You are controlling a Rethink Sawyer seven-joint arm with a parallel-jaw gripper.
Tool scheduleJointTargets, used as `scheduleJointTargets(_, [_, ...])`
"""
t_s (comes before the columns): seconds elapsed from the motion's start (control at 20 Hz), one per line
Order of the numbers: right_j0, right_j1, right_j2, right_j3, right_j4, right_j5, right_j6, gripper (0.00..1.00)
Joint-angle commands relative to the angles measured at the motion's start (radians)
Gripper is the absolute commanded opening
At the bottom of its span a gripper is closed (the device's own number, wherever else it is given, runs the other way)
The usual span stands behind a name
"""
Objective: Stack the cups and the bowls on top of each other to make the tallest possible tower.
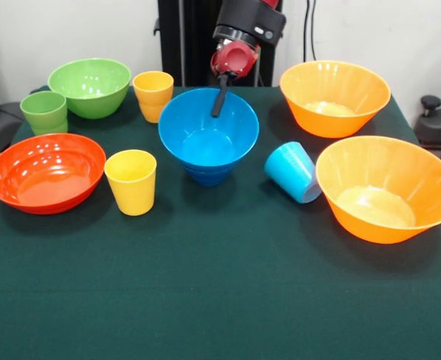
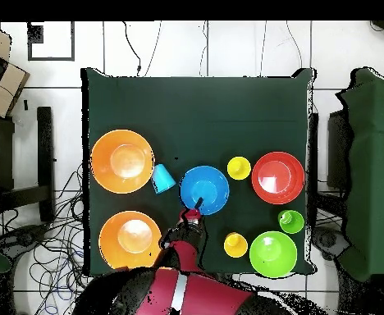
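The gripper (image 1: 219, 105) hangs over the far rim of the blue bowl (image 1: 208, 133); only one dark finger shows, so its state cannot be told. The blue bowl sits on a darker blue piece at the table (image 1: 220, 300) centre. The blue cup (image 1: 293, 172) lies tilted just beside it. Two orange bowls (image 1: 334, 96) (image 1: 386, 187) stand on one side. On the other side stand the red bowl (image 1: 46, 172), green bowl (image 1: 90, 86), green cup (image 1: 44, 112) and two yellow cups (image 1: 131, 181) (image 1: 153, 94).
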Motion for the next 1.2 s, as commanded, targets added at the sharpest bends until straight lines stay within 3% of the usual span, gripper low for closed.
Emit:
scheduleJointTargets(0.05, [-0.028, 0.044, 0.049, -0.177, -0.006, 0.134, 0.051, 1.00])
scheduleJointTargets(0.45, [-0.015, -0.108, -0.011, -0.199, 0.055, 0.514, -0.142, 1.00])
scheduleJointTargets(0.55, [-0.031, -0.136, -0.021, -0.189, 0.019, 0.581, -0.135, 1.00])
scheduleJointTargets(0.85, [-0.087, -0.115, -0.018, -0.210, -0.055, 0.699, -0.093, 1.00])
scheduleJointTargets(0.95, [-0.110, -0.152, -0.021, -0.203, -0.076, 0.759, -0.092, 1.00])
scheduleJointTargets(1.05, [-0.143, -0.192, -0.035, -0.181, -0.114, 0.798, -0.097, 1.00])
scheduleJointTargets(1.2, [-0.247, -0.240, 0.011, -0.175, -0.197, 0.864, -0.110, 1.00])
